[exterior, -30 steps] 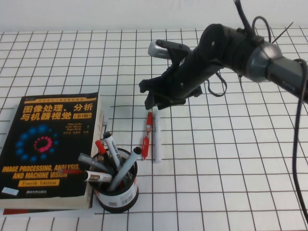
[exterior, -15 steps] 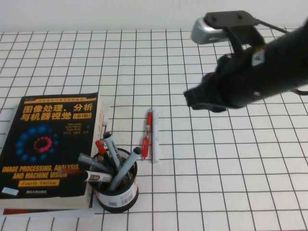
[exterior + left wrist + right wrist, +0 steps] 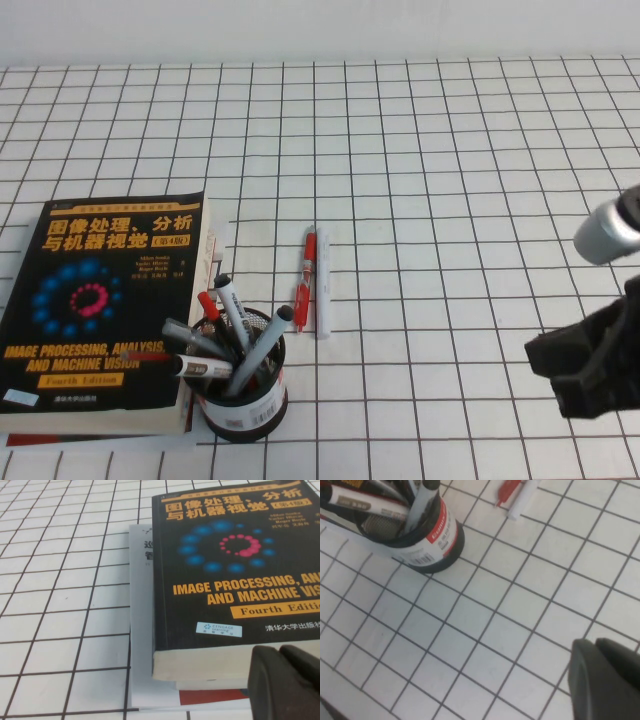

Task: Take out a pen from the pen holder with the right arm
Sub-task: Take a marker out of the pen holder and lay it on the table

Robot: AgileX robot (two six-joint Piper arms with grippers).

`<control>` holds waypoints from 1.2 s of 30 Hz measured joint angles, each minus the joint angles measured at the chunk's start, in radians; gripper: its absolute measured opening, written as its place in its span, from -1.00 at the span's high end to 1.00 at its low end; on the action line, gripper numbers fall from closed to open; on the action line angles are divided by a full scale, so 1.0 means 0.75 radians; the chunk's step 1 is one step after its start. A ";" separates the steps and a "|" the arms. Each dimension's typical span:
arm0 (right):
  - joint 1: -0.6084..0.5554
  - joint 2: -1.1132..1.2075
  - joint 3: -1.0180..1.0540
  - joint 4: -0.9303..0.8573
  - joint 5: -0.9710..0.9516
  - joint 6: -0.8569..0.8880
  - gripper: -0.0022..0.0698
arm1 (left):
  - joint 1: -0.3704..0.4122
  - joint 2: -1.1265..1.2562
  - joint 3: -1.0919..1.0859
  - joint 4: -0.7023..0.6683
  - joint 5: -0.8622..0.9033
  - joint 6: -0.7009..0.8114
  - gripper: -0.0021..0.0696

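Note:
A black mesh pen holder (image 3: 243,400) with a red-and-white label stands near the table's front, filled with several markers. It shows too in the right wrist view, where the pen holder (image 3: 420,535) sits far from my fingers. A red pen (image 3: 305,278) and a white pen (image 3: 323,285) lie side by side on the table just behind the holder. My right gripper (image 3: 548,366) hangs low at the front right, far from both, shut and holding nothing. My left gripper (image 3: 277,655) is shut beside the near edge of the book.
A black textbook (image 3: 95,300) lies on top of a thinner booklet (image 3: 142,605) directly left of the pen holder, touching it. The table is a white surface with a black grid.
My right arm has swung from above the two loose pens back to the front right. Its jaws went from open to shut, with nothing in them. Pens and holder have not moved.

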 joint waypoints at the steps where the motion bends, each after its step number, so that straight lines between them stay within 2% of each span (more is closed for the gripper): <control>1: 0.000 -0.012 0.020 -0.009 -0.003 0.000 0.98 | 0.000 0.000 0.000 0.000 0.000 0.000 0.95; 5: 0.000 -0.029 0.141 -0.035 -0.065 0.000 0.98 | 0.000 0.000 0.000 0.000 0.000 0.000 0.95; 10: -0.025 -0.063 0.323 -0.065 -0.292 0.000 0.98 | 0.000 0.000 0.000 0.000 0.000 0.000 0.95; 18: -0.340 -0.454 0.754 -0.082 -0.701 0.000 0.98 | 0.000 0.000 0.000 0.000 0.000 0.000 0.95; 24: -0.550 -0.840 1.048 -0.084 -0.891 0.000 0.98 | 0.000 0.000 0.000 0.000 0.000 0.000 0.95; 29: -0.681 -1.086 1.180 -0.084 -0.936 0.000 0.98 | 0.000 0.000 0.000 0.000 0.000 0.000 0.95; 36: -0.702 -1.307 1.183 -0.259 -0.851 0.000 0.98 | 0.000 0.000 0.000 0.000 0.000 0.000 0.95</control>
